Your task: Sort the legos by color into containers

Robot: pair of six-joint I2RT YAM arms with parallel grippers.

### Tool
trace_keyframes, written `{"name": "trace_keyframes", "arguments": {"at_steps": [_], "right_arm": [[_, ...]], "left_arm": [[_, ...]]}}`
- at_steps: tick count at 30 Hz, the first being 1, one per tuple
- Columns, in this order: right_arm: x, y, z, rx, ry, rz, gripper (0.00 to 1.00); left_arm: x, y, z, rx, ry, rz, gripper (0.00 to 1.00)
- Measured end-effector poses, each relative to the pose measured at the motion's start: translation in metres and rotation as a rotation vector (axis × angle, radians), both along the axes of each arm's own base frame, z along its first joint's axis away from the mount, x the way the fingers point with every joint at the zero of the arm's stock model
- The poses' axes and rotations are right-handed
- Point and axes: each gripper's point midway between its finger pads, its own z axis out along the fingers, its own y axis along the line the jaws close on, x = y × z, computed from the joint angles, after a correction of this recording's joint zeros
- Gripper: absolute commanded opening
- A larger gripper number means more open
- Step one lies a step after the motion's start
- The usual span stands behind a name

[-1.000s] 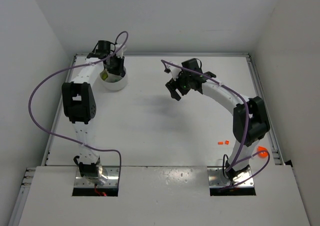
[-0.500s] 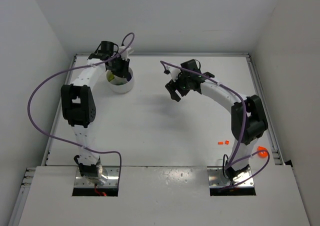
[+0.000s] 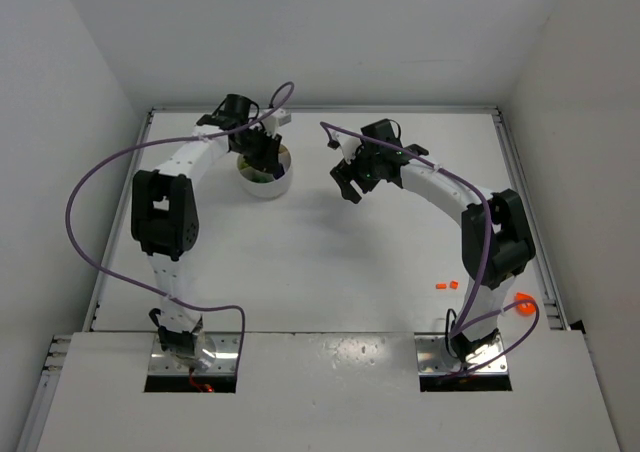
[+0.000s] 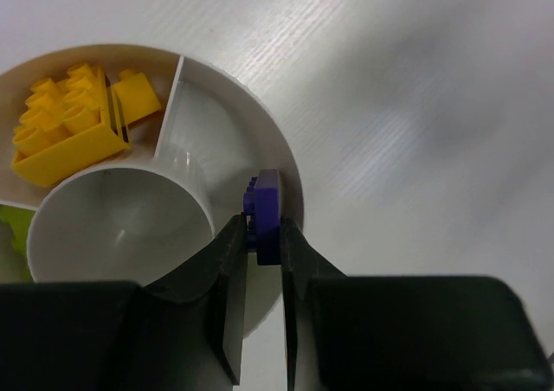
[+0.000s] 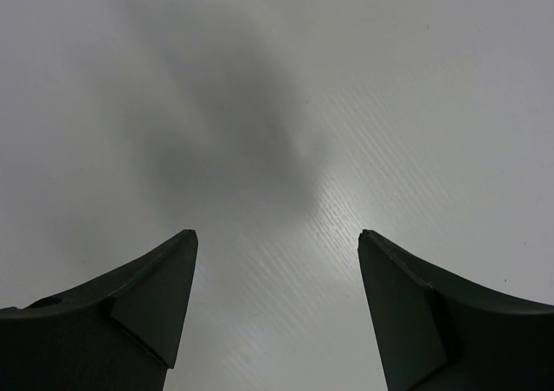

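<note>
1 dish point(image 4: 229, 123) holds 2 yellow legos point(image 4: 69, 127); left fingers point(image 4: 227, 296) pinch 1 blue lego point(image 4: 267, 209).

2 white arms point(image 3: 430, 180), black fingers point(image 4: 229, 300), purple cables point(image 3: 70, 207)

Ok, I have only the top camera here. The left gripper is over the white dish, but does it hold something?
Observer: Yes, the left gripper is shut on a blue brick, right at the outer wall of the dish.
Operator: Over which part of it?
Observer: Over the section beside the yellow bricks; what shows of it looks bare.
Operator: And the right gripper?
Observer: The right gripper is open, with only bare table under it.
</note>
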Motion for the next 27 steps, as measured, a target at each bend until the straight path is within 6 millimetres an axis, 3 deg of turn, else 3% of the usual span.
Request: {"name": "trace_keyframes", "arguments": {"at_steps": [6,11,14,15,17,18,22,27], "right_arm": [[0.002,-0.004,0.000,0.001,-0.001,-0.009,0.75],[0.004,-0.005,0.000,0.002,-0.003,-0.013,0.75],[0.004,-0.005,0.000,-0.001,-0.004,-0.015,0.75],[0.004,-0.006,0.000,-0.001,-0.004,-0.016,0.75],[0.003,-0.006,-0.002,-0.004,-0.004,-0.017,0.75],[0.003,-0.007,-0.002,-0.005,-0.004,-0.018,0.75],[0.001,-0.009,-0.005,-0.013,0.000,-0.023,0.75],[0.002,-0.011,-0.003,-0.015,-0.015,-0.031,0.75]], "left_arm": [[-0.015,-0.019,-0.006,0.000,0.032,-0.047,0.01],[-0.015,-0.019,-0.004,0.029,0.019,-0.034,0.08],[-0.011,-0.014,0.000,0.051,-0.002,-0.008,0.17],[-0.010,-0.012,0.002,0.058,-0.009,0.000,0.28],[-0.006,-0.010,0.007,0.068,-0.029,0.014,0.39],[-0.006,-0.009,0.008,0.070,-0.036,0.018,0.52],[0.000,-0.007,0.018,0.076,-0.075,0.039,0.61],[0.008,-0.007,0.039,0.060,-0.145,0.060,0.61]]}}
